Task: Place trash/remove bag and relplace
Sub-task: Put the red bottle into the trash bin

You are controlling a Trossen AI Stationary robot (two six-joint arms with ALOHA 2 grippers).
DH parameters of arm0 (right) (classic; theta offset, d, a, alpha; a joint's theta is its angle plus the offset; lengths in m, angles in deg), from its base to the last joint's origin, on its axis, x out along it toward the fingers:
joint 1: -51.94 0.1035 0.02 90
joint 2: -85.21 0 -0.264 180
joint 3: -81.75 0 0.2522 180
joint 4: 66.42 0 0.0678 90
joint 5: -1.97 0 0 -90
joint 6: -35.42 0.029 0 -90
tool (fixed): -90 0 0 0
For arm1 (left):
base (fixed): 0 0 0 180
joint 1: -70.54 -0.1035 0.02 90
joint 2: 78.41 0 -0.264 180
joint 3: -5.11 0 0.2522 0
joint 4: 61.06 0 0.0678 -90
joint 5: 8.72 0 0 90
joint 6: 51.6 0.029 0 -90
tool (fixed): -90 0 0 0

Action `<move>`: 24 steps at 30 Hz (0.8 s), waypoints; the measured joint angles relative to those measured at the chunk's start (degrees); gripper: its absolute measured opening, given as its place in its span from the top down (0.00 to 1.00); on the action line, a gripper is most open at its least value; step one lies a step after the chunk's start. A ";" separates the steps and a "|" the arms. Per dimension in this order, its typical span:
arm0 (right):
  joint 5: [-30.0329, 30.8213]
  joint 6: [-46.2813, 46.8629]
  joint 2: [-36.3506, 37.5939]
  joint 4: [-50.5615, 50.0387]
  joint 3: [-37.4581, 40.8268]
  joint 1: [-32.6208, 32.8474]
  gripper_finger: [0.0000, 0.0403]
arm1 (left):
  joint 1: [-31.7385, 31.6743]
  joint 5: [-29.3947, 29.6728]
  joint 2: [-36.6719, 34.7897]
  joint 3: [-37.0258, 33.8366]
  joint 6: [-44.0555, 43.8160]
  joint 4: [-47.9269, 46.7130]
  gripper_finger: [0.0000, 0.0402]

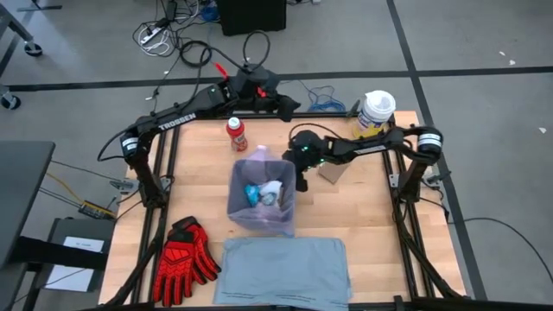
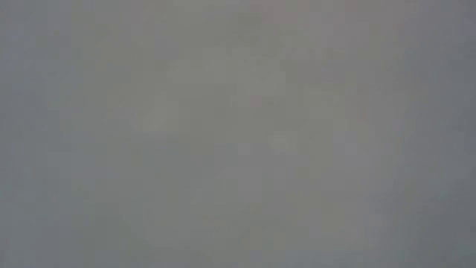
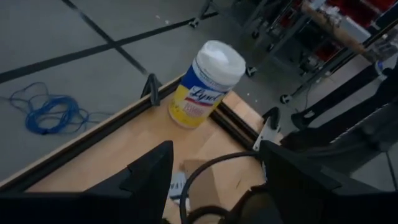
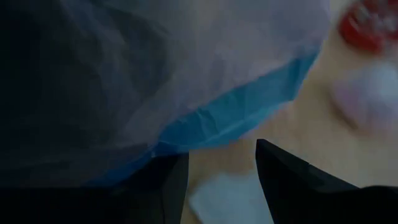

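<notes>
Right claw (image 4: 217, 180) apart, bag (image 4: 186, 74) filling view; left claw (image 3: 214, 180) apart; low view blank.

bottle (image 1: 236, 134) behind bag (image 1: 262, 198), gloves (image 1: 184, 259) front-left

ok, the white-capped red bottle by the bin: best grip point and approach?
Probably the waist of the white-capped red bottle, just below the cap, coming straight down from above. It stands upright and alone on the wooden table, behind the lined bin, with bare wood on both sides for the fingers. The right gripper at the bin's rim looks nearest; the left gripper is at the table's back edge.
</notes>
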 joint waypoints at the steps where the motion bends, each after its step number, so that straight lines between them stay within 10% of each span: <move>1: -0.41 -0.13 -0.93 -0.03 -1.61 0.52 0.57 | 0.02 0.11 0.00 0.00 0.01 -0.69 0.38; 15: 12.43 6.21 -1.62 -19.65 -7.62 -2.49 0.51 | 0.51 3.30 -1.47 0.00 4.74 -12.51 0.38; 24: -0.52 15.98 -1.96 -7.07 -7.60 -9.46 0.38 | -0.93 7.09 -3.91 0.04 7.84 -20.29 0.38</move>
